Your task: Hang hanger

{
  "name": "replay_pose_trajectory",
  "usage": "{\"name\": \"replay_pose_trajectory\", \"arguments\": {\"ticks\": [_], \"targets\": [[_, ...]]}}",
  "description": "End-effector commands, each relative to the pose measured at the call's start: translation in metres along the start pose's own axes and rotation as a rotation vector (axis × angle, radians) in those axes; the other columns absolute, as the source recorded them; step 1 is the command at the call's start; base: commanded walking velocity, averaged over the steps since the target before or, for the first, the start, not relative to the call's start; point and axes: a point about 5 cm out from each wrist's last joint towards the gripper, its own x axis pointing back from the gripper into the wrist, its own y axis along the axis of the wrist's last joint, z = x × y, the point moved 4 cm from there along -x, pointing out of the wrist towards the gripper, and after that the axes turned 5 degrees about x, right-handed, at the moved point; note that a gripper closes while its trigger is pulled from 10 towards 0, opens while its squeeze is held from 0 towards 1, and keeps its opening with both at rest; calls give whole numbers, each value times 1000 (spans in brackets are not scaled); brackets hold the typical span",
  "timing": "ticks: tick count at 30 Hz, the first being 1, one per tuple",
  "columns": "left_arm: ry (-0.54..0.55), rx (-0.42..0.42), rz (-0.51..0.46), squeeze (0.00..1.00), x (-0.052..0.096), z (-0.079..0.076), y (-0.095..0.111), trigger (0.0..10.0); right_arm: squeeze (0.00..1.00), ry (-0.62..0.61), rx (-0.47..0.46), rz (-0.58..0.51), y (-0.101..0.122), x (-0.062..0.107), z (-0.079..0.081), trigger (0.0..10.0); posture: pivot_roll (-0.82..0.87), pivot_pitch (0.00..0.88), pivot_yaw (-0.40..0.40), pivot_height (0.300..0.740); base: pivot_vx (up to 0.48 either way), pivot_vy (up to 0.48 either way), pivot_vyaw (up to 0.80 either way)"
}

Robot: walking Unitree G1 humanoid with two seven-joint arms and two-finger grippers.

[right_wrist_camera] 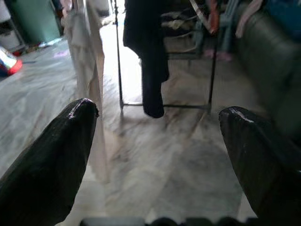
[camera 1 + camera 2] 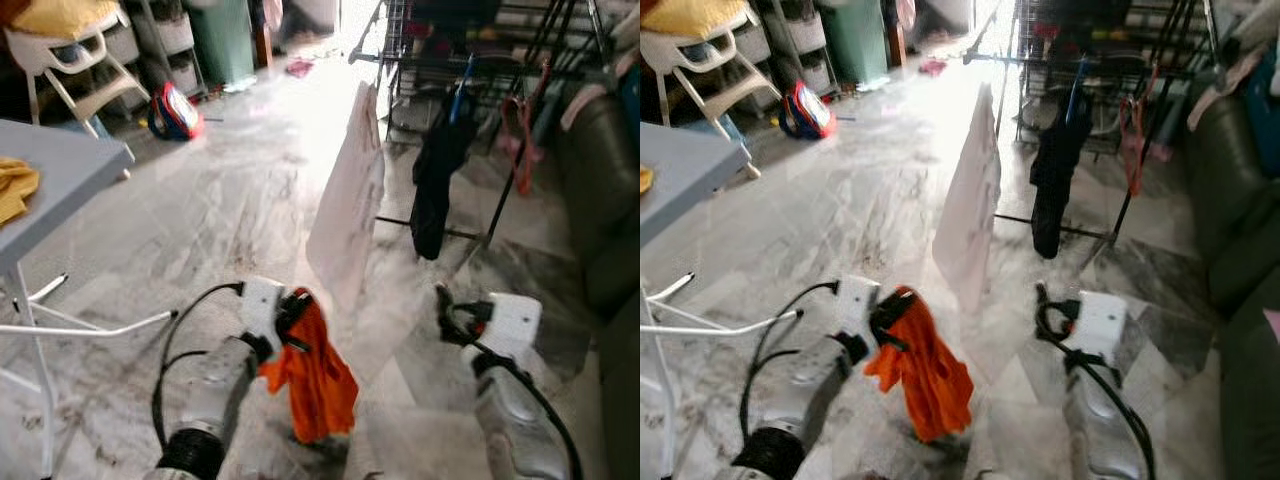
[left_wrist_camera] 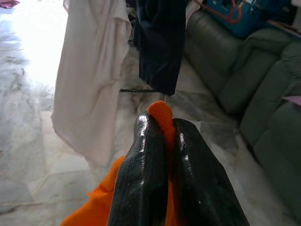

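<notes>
Left end effector [image 2: 296, 312] is clamped tight on an orange garment [image 2: 315, 375]; in the left wrist view both fingers [image 3: 146, 174] are pressed together with a fold of orange fabric poking out between the tips. The rest of the garment hangs down below the end effector, over the marble floor [image 2: 200, 220]. Can't tell if there's a hanger inside the fabric, none visible

Right end effector [image 1: 157, 141] is spread wide, nothing between the fingers, held out in front at about the same height as the left, well apart from the garment

Ahead of both: drying rack [image 2: 520, 60] with a white cloth [image 2: 345, 205] hanging nearest, and a dark garment [image 2: 435, 185] just beside it toward the robot's right. Some red/pink items [image 2: 520, 130] hang further right on the rack. The orange garment is near the lower edge of the white cloth but not touching it

Dark green sofa [image 2: 600, 200] on the right. Grey tabletop [image 2: 60, 165] on the left with a yellow cloth [image 2: 15, 188] at its edge. White chair [image 2: 70, 65] and a red/blue bag [image 2: 175, 112] further back on the floor
</notes>
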Motion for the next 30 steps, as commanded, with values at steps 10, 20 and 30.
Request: {"name": "replay_pose_trajectory", "arguments": {"ticks": [10,20,30], "targets": [[-1,-5,-47,0,-5,-3,10,10000,0,61,26,-46,14,-4,16,10000,-138,114,17,740,294,0,-528],[-8,-13,-55,0,-7,-1,14,10000,0,76,61,-62,18,-4,17,10000,-149,143,22,740,345,0,-234],[49,-17,-36,0,-3,6,11,10000,0,79,53,-34,7,5,23,10000,-138,161,35,740,134,0,0]]}}
